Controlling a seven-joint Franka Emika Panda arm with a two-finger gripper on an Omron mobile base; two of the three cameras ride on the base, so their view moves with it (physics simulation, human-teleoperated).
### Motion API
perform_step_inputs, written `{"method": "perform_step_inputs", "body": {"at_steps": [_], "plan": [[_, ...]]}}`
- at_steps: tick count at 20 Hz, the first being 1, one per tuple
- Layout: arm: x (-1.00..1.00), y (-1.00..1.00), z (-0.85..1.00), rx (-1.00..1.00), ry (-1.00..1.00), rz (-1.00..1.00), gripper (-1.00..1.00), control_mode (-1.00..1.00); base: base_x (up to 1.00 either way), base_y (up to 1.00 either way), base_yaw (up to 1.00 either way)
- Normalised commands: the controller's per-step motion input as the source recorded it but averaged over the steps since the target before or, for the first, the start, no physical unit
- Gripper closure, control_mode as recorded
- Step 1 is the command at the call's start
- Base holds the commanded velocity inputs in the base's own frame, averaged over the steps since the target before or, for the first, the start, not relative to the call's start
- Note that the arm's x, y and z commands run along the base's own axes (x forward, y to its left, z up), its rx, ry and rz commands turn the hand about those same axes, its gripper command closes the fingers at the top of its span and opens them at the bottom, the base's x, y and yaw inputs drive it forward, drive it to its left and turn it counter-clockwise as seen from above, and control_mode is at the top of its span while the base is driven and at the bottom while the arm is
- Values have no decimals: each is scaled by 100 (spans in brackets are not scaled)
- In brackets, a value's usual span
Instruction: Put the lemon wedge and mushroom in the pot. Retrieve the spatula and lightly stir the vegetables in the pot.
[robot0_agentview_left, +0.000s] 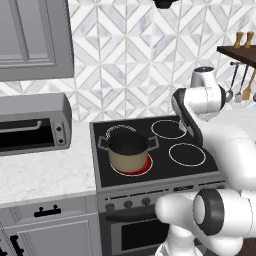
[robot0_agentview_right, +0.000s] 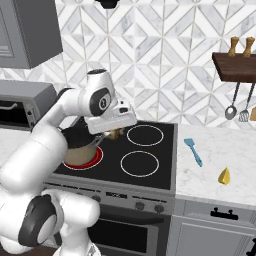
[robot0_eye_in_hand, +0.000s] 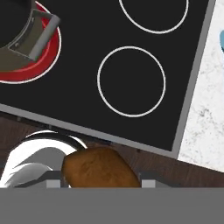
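Black stovetop (robot0_agentview_right: 150, 150) in a tiled kitchen: gripper (robot0_agentview_right: 114, 134) clamped on the mushroom (robot0_eye_in_hand: 99, 167) hangs just right of the pot (robot0_agentview_left: 128, 151), which sits on the glowing red burner to the hand's left

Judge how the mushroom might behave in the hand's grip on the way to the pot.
The mushroom looks rounded and smooth, so it may twist or slip between the fingers. It is small, so probably light. Dropped into the pot, it would likely roll on the bottom, though the walls should contain it.
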Motion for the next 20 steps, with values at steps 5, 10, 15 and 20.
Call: {"method": "perform_step_inputs", "body": {"at_steps": [5, 10, 15, 20], "plan": [[37, 100, -2, 0, 5, 10, 100, -100, 0, 0, 0], [73, 100, -20, 0, -7, 12, 100, -100, 0, 0, 0], [66, 100, -80, 0, 0, 1, 100, -100, 0, 0, 0], [63, 96, -65, 0, -3, 0, 100, -100, 0, 0, 0]]}}
